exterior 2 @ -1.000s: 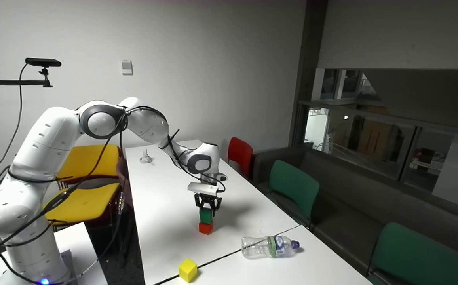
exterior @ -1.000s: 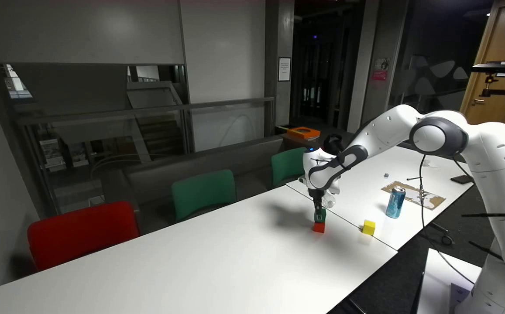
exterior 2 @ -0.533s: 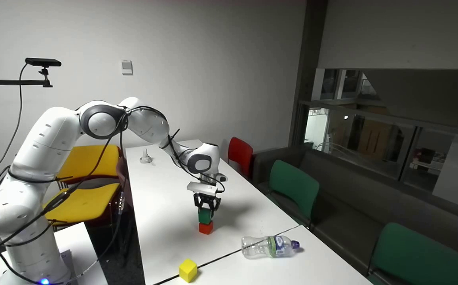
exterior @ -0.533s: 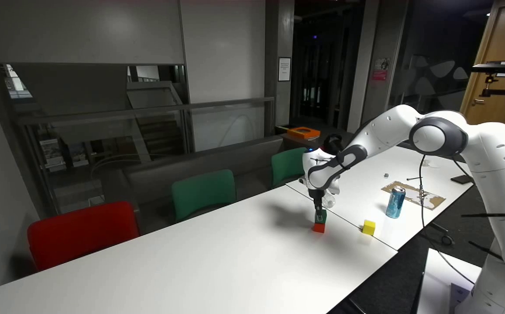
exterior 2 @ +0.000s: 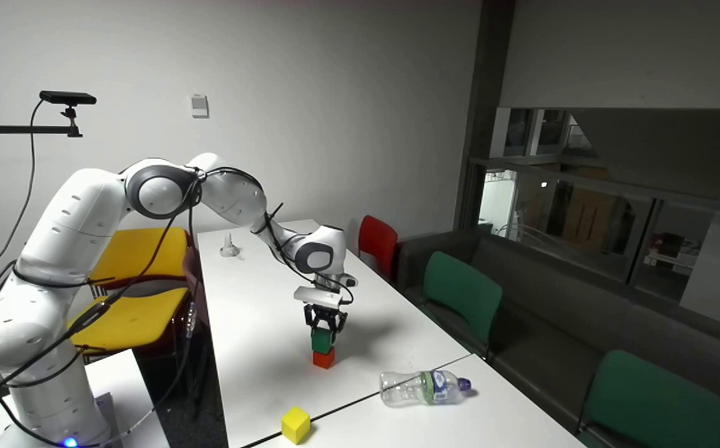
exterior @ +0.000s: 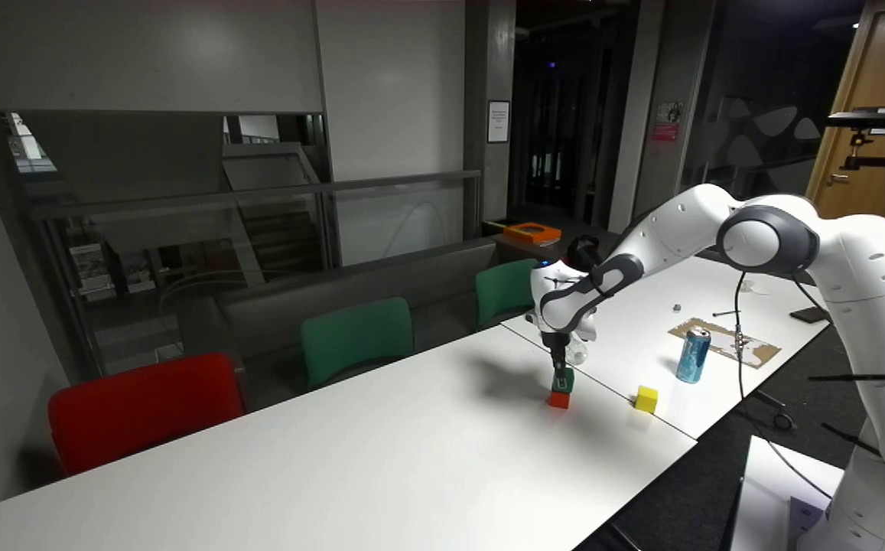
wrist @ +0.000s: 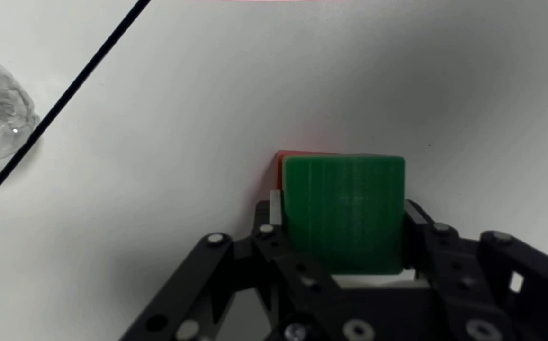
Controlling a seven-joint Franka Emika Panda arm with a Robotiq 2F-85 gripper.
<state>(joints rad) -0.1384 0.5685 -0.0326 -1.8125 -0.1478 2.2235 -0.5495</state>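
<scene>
The jaws clamp a green cube [wrist: 345, 215], faintly lined and round-cornered, with a red block [exterior 2: 323, 359] below them.

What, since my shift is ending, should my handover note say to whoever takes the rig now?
Gripper: shut on the green cube.
Things: green cube just above the red cube, slightly offset; contact between them unclear. Yellow cube apart, at the table seam.
Done: green cube gripped and positioned above the red one.
Left: release not yet done; perhaps check the offset first.
</scene>
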